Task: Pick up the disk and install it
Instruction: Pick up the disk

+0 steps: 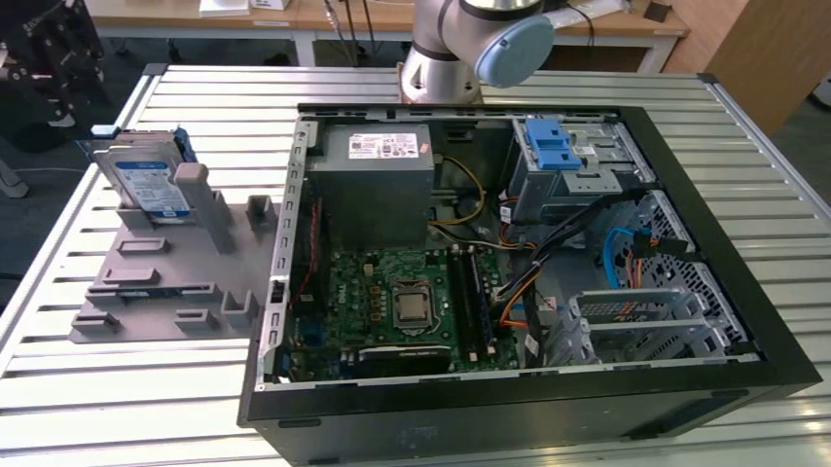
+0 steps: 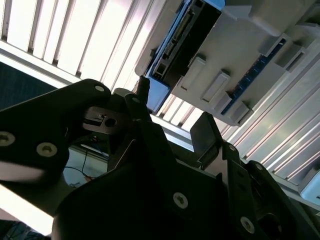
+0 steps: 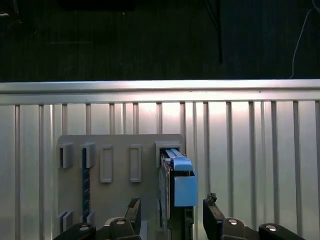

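The disk (image 1: 143,180), silver with a blue-and-white label and a blue carrier, stands on edge in a grey slotted holder (image 1: 169,282) on the table, at the exterior view's left of the open computer case (image 1: 520,253). In the first wrist view I look down on the disk's (image 3: 182,187) thin edge and blue carrier. My gripper (image 3: 172,206) is open, with one black fingertip (image 3: 133,206) on each side of the disk and a gap to it on both. In the second wrist view the gripper (image 2: 172,120) hangs short of the disk (image 2: 180,40).
Inside the case, a grey drive cage with a blue latch (image 1: 559,146) sits at the far right. A big grey power supply (image 1: 377,185) and the green motherboard (image 1: 403,302) lie beside it, with loose cables between. The arm's base (image 1: 449,58) stands behind the case. The slatted table (image 1: 130,389) surrounds everything.
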You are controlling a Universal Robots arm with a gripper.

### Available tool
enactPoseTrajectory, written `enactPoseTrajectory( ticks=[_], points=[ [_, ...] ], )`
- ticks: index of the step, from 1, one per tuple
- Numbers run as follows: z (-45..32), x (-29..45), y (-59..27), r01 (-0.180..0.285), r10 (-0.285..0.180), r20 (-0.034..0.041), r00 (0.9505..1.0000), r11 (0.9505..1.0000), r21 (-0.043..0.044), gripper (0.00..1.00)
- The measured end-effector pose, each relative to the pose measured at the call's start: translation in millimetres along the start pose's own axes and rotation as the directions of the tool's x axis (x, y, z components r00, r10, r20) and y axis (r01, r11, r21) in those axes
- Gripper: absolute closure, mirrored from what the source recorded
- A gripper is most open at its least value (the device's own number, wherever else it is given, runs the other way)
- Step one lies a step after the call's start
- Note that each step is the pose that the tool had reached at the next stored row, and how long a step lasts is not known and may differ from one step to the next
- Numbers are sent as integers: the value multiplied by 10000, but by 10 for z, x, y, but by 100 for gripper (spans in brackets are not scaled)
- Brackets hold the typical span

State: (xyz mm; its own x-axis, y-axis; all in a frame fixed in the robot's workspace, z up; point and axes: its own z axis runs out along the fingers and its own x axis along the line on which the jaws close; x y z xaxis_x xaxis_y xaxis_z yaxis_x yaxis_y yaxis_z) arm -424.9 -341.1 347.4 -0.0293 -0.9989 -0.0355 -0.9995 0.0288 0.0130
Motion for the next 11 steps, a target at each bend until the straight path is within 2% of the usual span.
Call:
enactPoseTrajectory(
  ticks=[7, 11],
  points=[
    [42, -30, 0, 8, -8, -1, 10000, 10000, -5, 40],
    [76, -31, 0, 131, -131, -4, 9999, 9999, -44, 40]
  ],
)
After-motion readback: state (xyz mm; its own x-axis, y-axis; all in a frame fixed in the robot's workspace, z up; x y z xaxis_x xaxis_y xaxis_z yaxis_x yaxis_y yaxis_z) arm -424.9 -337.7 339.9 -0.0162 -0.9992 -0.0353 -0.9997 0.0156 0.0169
